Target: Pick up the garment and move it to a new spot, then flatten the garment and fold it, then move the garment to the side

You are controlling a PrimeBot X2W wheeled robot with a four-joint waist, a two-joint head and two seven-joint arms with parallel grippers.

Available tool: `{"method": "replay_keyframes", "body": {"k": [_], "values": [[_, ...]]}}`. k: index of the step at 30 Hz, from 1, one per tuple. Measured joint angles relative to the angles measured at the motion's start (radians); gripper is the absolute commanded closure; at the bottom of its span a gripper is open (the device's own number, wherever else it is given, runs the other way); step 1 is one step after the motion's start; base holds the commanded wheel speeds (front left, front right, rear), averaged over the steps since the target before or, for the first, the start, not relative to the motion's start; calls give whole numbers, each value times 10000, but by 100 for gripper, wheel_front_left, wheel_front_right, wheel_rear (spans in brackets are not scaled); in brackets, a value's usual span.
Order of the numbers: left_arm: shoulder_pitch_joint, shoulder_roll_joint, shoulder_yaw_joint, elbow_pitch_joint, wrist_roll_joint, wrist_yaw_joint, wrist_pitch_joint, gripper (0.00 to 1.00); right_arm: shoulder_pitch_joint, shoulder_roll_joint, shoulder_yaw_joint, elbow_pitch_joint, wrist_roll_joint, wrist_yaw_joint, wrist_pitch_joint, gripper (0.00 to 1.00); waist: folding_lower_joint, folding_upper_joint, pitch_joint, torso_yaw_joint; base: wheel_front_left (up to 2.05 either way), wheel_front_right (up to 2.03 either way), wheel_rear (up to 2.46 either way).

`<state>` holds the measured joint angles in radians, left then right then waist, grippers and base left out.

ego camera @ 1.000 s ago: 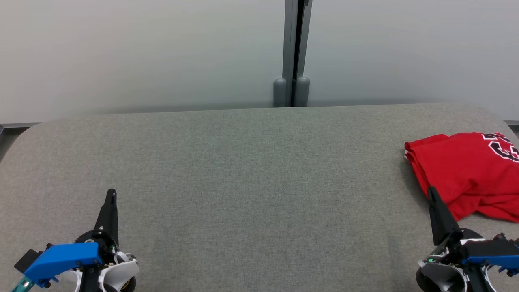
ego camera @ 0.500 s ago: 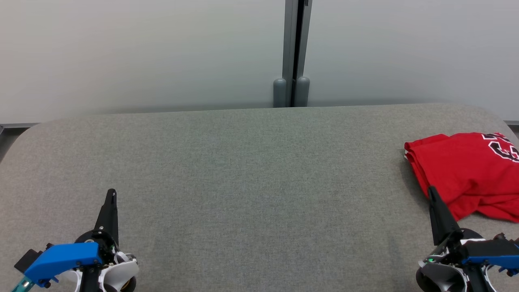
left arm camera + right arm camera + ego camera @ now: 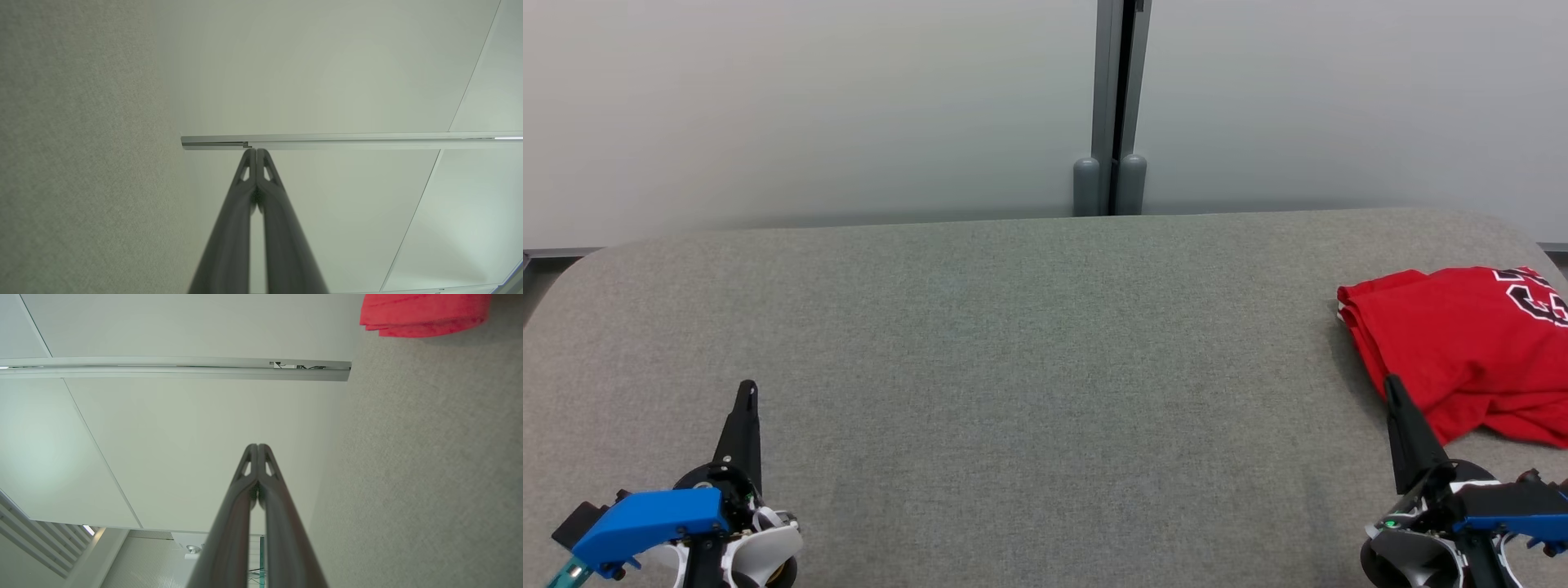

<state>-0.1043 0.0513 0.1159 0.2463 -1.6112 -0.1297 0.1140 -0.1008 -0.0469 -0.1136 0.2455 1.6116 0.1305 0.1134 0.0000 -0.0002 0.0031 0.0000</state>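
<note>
Both pressed closed, empty: my left gripper [image 3: 746, 390] and right gripper [image 3: 1391, 385] wait low, since the folded red fabric jersey [image 3: 1462, 343] looks parked aside on the grey felt table [image 3: 1013, 367].

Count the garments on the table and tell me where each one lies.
1. The red shirt lies rumpled at the table's far right, just beyond the right gripper. Its right side runs out of the head view, so anything past that edge is unseen.

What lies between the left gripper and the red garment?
Only bare grey tabletop, in the head view: left gripper at lower left, red garment at the right edge.
</note>
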Motion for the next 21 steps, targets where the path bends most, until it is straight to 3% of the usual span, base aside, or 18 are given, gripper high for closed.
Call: {"method": "replay_keyframes", "body": {"k": [21], "values": [[0, 0, 0, 0, 0, 0, 0, 100, 0, 0, 0, 0, 0, 0, 0, 100, 0, 3, 0, 0, 0, 0, 0]]}}
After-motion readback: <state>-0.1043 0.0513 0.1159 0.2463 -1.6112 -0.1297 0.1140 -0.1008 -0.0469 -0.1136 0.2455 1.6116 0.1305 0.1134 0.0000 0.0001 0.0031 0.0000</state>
